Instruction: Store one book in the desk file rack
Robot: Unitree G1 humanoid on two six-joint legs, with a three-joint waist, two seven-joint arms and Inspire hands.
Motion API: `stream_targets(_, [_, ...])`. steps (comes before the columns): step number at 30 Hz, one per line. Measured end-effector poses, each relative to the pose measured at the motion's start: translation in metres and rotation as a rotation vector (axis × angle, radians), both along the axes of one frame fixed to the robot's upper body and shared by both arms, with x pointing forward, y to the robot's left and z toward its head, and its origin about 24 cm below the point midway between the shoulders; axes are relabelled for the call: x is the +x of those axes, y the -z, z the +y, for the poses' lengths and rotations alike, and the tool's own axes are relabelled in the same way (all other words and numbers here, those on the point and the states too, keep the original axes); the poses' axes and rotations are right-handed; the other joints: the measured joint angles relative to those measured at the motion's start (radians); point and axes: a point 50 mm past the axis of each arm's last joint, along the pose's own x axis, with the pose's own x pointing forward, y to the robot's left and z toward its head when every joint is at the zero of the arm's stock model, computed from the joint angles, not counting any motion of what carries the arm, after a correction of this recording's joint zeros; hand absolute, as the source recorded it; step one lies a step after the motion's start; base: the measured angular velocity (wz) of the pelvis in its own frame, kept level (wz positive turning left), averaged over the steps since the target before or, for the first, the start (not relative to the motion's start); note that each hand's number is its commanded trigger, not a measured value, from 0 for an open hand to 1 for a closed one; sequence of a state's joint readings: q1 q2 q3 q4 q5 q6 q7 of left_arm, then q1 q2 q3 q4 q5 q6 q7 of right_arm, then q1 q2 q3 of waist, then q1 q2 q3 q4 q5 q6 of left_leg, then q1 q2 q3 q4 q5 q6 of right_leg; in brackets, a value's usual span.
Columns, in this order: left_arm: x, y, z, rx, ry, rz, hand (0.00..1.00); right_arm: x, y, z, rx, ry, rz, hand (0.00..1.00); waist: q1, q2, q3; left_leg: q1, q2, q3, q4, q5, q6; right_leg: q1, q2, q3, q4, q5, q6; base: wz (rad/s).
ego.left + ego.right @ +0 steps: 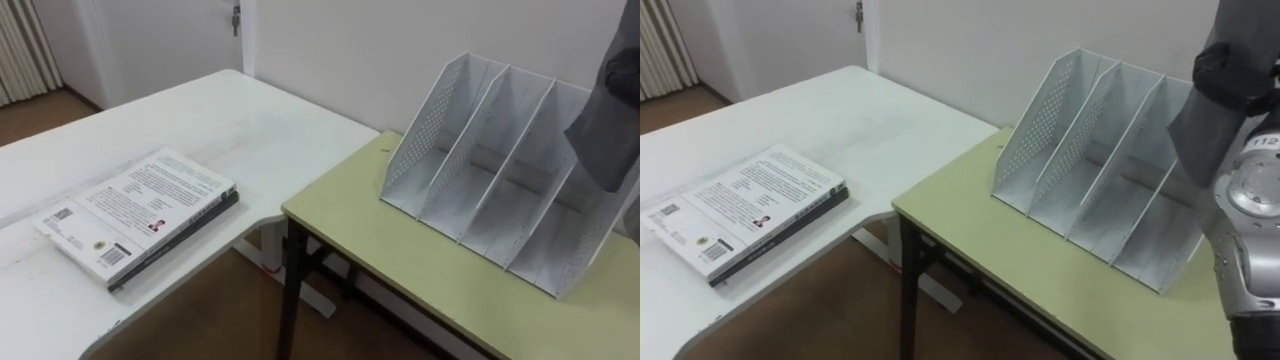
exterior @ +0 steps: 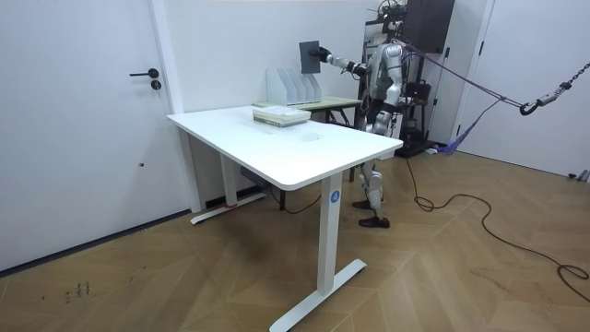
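1. The right robot hand grasps a grey book, held above the right-hand slots of the file rack and not yet inside.
2. Risk: the book's lower edge may land on a divider and shove the light rack along the green worktop.
3. Risk: if I release early, the book may topple outside the rack.
4. The stacked books lie well apart and pose no hazard.

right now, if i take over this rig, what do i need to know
Right hand: shut on the book, held in the air over the right end of the file rack.
The file rack stands on the green table; its slots look empty.
A stack of books lies on the white desk.
Done: one book in hand at the rack.
Left: lower it into a slot and let go.
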State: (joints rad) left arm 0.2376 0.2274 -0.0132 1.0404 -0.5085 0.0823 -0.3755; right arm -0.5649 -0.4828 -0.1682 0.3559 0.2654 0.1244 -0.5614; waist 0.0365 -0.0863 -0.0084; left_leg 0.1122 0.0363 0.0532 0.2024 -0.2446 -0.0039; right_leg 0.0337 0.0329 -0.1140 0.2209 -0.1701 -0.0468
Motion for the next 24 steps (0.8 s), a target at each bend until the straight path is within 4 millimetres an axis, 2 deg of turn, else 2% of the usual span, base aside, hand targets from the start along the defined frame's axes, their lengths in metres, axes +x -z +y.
stream_targets(6, [-0.001, 0.0, 0.001, -0.004, -0.008, -0.002, 0.0, 0.001, 0.004, -0.006, -0.009, -0.011, 0.044, 1.0, 0.01, -0.001, -0.0009, -0.003, 0.0, -0.003, -0.002, 0.0, 0.0, 0.0, 0.0, -0.002, 0.0, -0.003, 0.0, 0.02])
stream_targets(10, [-0.002, 0.0, 0.001, -0.001, -0.011, 0.0, 0.0, 0.002, 0.009, -0.009, -0.002, -0.011, 0.072, 1.0, 0.012, -0.001, -0.0007, -0.001, -0.001, -0.01, -0.004, 0.0, 0.0, 0.004, -0.004, -0.022, 0.0, -0.003, 0.0, 0.05])
stream_targets(19, [-0.004, 0.0, 0.003, 0.003, -0.025, 0.003, 0.0, 0.006, 0.024, -0.02, 0.012, 0.03, 0.165, 1.0, 0.025, 0.001, 0.0035, -0.007, -0.013, -0.033, -0.003, 0.007, 0.005, 0.01, -0.019, -0.044, -0.001, -0.007, 0.005, 0.09])
stream_targets(24, [-0.011, -0.002, 0.011, 0.03, -0.059, 0.018, 0.0, 0.005, 0.03, -0.026, 0.012, 0.049, 0.199, 1.0, 0.026, 0.002, 0.0051, -0.01, -0.019, -0.055, -0.002, 0.008, 0.006, 0.018, -0.025, -0.066, -0.005, -0.011, 0.009, 0.14])
